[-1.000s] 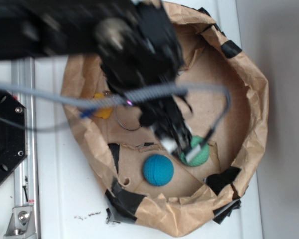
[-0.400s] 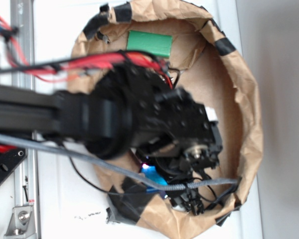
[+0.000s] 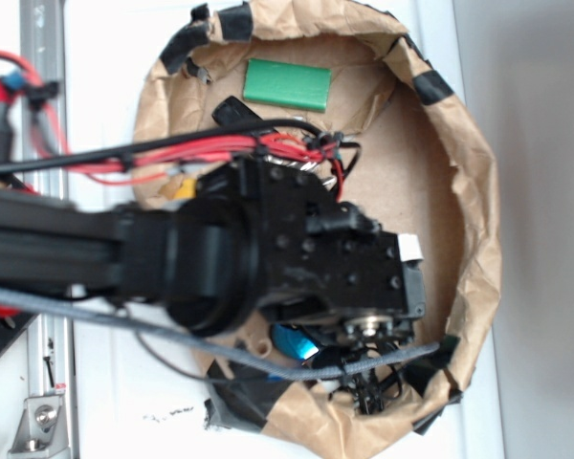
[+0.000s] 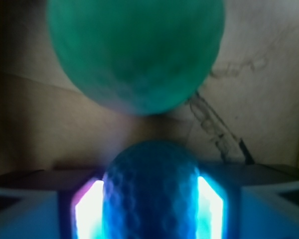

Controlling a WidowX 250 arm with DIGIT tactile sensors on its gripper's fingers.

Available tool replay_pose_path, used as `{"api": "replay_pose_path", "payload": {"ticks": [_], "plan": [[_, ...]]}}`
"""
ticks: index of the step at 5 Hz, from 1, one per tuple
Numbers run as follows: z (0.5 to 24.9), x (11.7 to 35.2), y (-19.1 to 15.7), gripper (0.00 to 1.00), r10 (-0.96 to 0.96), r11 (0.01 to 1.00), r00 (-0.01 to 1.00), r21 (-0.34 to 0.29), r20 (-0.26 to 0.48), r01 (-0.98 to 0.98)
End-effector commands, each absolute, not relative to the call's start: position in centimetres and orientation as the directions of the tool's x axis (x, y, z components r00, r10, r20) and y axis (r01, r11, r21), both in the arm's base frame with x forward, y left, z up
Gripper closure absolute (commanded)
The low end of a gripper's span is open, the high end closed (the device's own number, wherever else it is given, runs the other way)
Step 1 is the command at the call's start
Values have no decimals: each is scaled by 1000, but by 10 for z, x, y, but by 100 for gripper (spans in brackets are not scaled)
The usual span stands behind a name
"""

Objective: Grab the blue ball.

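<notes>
Having swung down across the bowl, the tool (image 4: 150,209) is now pinching the blue ball (image 4: 150,191), grasp seemingly secured.

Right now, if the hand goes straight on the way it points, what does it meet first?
The dimpled teal-blue ball, already between the hand's fingers. Beyond it looms the smooth-looking mint-green ball; whether the two balls touch is unclear.

A white counter (image 3: 115,402) carries a crumpled brown paper bowl (image 3: 478,249) patched with black tape, reaching from its far edge to its near edge.
</notes>
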State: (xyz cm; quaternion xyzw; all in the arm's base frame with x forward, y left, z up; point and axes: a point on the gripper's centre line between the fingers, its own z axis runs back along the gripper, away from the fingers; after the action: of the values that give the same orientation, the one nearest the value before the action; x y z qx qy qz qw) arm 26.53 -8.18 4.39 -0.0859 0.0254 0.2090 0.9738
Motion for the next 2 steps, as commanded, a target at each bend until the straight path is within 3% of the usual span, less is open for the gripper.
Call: {"api": "replay_pose_path", "payload": {"ticks": [1, 2], "plan": [[134, 263, -18, 100, 223, 975, 945, -52, 241, -217], [177, 255, -4, 100, 48, 989, 965, 123, 257, -82]]}}
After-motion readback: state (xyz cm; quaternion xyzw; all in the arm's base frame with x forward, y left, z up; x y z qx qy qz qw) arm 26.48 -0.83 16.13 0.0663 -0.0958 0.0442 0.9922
